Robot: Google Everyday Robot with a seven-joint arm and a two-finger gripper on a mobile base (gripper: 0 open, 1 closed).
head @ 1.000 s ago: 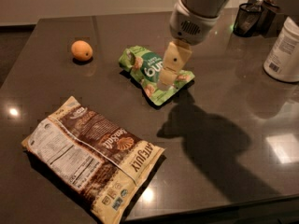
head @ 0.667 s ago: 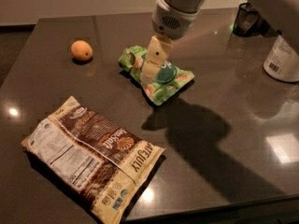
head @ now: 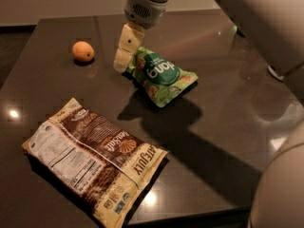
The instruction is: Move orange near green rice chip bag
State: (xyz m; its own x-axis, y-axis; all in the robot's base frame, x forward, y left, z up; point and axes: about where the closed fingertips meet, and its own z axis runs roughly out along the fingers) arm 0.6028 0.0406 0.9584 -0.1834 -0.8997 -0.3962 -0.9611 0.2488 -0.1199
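Dark table [head: 237, 103], arm [head: 259, 18] reaching in from upper right, two bags, one orange.
Brown bag [head: 92, 158] lies flat front left, label side up. Green bag [head: 164, 77] sits mid-table, crinkled, well apart from the brown one. Gripper [head: 124, 51] hangs over the green bag's left edge, between it and the fruit; it is empty, but whether open or closed can't be told. Orange [head: 83, 51] rests on the table at back left, near the gripper but apart from it and from both bags.
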